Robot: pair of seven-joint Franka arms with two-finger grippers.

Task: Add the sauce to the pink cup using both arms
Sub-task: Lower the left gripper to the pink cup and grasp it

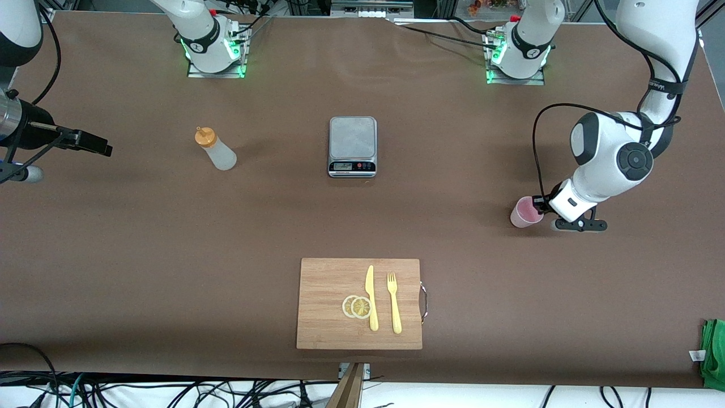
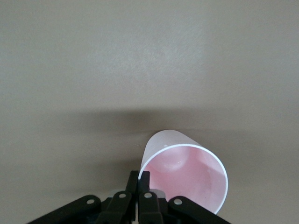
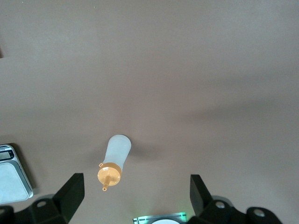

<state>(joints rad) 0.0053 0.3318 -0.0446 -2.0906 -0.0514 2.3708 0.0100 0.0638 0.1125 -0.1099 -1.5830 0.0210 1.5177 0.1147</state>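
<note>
The pink cup [image 1: 524, 212] is at the left arm's end of the table, its mouth open and empty inside. My left gripper [image 1: 541, 205] is shut on its rim, one finger inside and one outside, as the left wrist view shows the gripper [image 2: 138, 179] and the cup [image 2: 187, 172]. The sauce bottle [image 1: 215, 148], whitish with an orange nozzle cap, stands toward the right arm's end. My right gripper [image 1: 101, 147] is open and empty, in the air beside the bottle. In the right wrist view the bottle [image 3: 114, 158] lies ahead of the spread right gripper [image 3: 135, 196].
A grey digital scale [image 1: 352, 139] sits mid-table between bottle and cup, also in the right wrist view [image 3: 11, 179]. A wooden cutting board [image 1: 323, 283] nearer the front camera carries lemon slices [image 1: 357, 306], a yellow knife [image 1: 371, 297] and fork [image 1: 393, 303]. A green cloth [image 1: 715, 351] lies at the table's corner.
</note>
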